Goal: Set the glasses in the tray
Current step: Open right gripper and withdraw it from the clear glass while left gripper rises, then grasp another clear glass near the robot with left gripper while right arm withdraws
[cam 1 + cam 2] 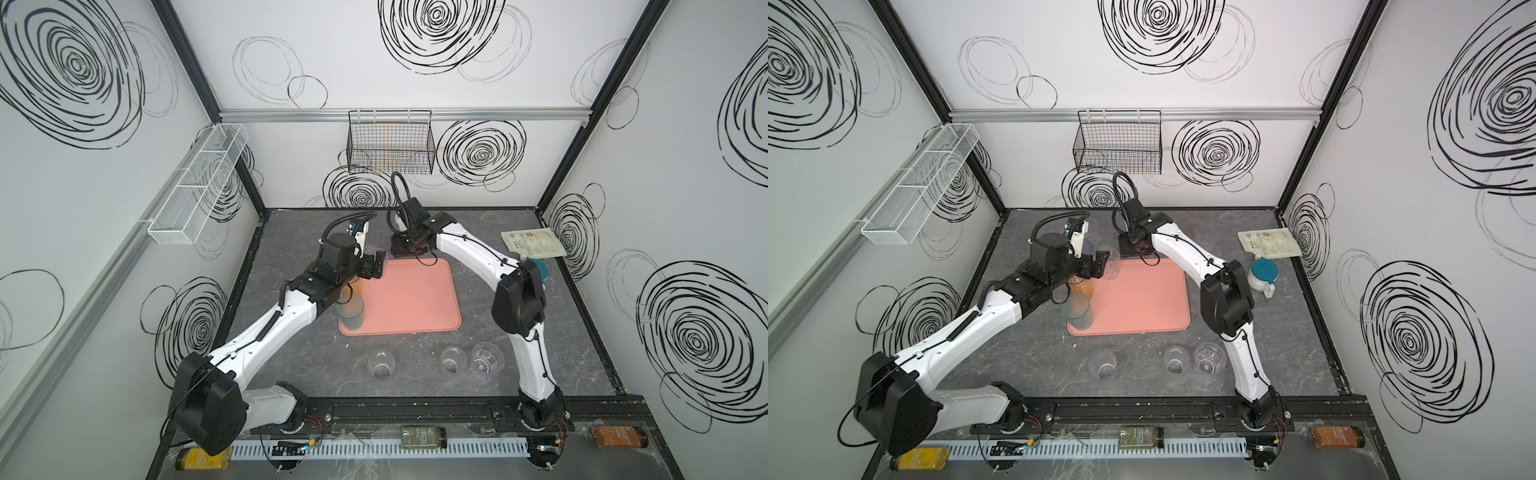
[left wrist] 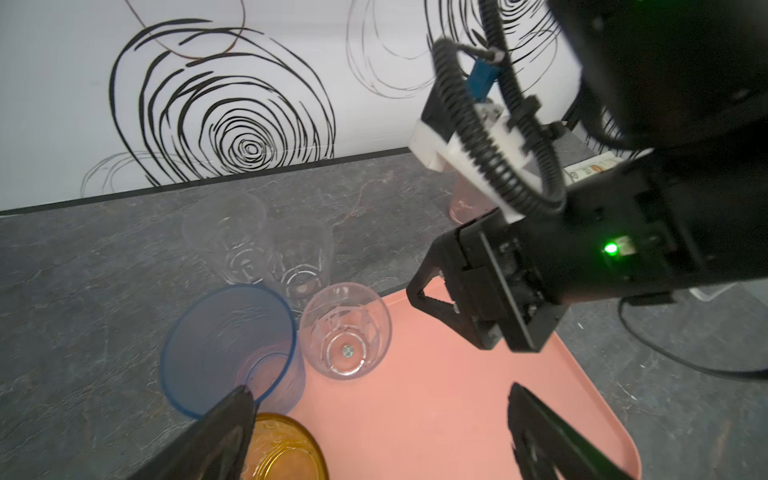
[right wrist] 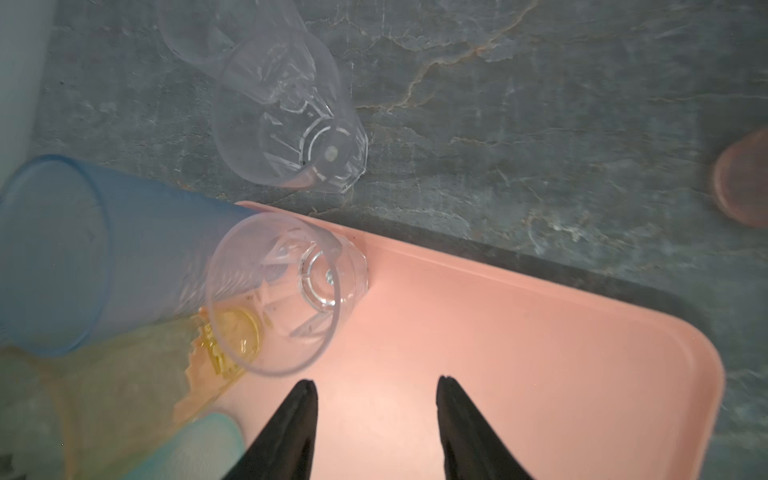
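Note:
The salmon-pink tray (image 1: 415,299) lies mid-table. Along its left side stand a teal glass (image 1: 351,311), an amber glass (image 2: 282,449), a blue glass (image 2: 228,345) and a clear glass (image 3: 282,299) in the back-left corner. My left gripper (image 2: 380,395) hangs open over that corner, nothing between its fingers. My right gripper (image 3: 376,386) is open and empty above the tray's back edge, just beside the clear glass. Two clear glasses (image 2: 224,232) (image 2: 299,257) and a pink glass (image 3: 744,183) stand behind the tray. Three clear glasses (image 1: 380,363) (image 1: 453,359) (image 1: 486,359) stand in front.
A printed pouch (image 1: 534,245) and a blue-lidded container (image 1: 1264,274) lie at the right rear. A black wire basket (image 1: 390,143) hangs on the back wall, a white mesh basket (image 1: 199,187) on the left wall. Labelled jars (image 1: 424,437) (image 1: 619,436) lie along the front rail.

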{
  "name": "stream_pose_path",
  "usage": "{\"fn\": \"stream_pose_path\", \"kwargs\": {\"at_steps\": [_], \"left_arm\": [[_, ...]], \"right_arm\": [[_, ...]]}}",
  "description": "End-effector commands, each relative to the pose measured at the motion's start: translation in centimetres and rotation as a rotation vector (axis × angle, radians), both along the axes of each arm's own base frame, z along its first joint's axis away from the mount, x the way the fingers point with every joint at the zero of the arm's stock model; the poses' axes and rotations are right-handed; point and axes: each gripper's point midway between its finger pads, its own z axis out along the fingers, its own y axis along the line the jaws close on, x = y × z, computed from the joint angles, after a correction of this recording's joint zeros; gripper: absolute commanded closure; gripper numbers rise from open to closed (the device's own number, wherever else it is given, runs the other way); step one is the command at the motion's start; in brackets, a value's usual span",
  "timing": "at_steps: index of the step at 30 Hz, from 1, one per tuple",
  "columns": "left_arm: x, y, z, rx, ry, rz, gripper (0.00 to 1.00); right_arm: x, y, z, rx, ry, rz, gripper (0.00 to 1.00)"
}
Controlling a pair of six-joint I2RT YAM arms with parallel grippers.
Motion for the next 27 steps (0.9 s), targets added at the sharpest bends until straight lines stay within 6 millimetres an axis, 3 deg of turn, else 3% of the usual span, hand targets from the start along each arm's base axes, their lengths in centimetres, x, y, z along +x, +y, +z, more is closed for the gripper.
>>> {"fn": "stream_pose_path", "kwargs": {"at_steps": [1, 8, 14, 19, 27], "left_arm": [[-0.9, -2.2, 1.4, -0.022, -0.018, -0.070, 0.04], [-5.8, -9.6, -0.4, -0.037, 0.055, -0.344, 0.07], [-12.0, -17.4, -3.2, -0.024, 0.172, -0.623, 0.14], [-16.9, -22.6, -6.4, 0.042, 0.302, -0.809, 0.21], [-20.4, -27.7, -9.3, 0.128, 0.395, -0.932, 0.29]], "right_arm": [[-1.1, -2.5, 3.4, 0.036, -0.051, -0.043, 0.49], [-4.9, -11.6, 0.8, -0.050, -0.009, -0.173, 0.48], [-4.5, -18.1, 0.2, 0.026, -0.005, -0.330, 0.49], [-3.5, -21.2, -0.1, 0.065, -0.023, -0.446, 0.49], [-4.5, -22.4, -2.1, 0.106, 0.001, -0.490, 0.49]]}}
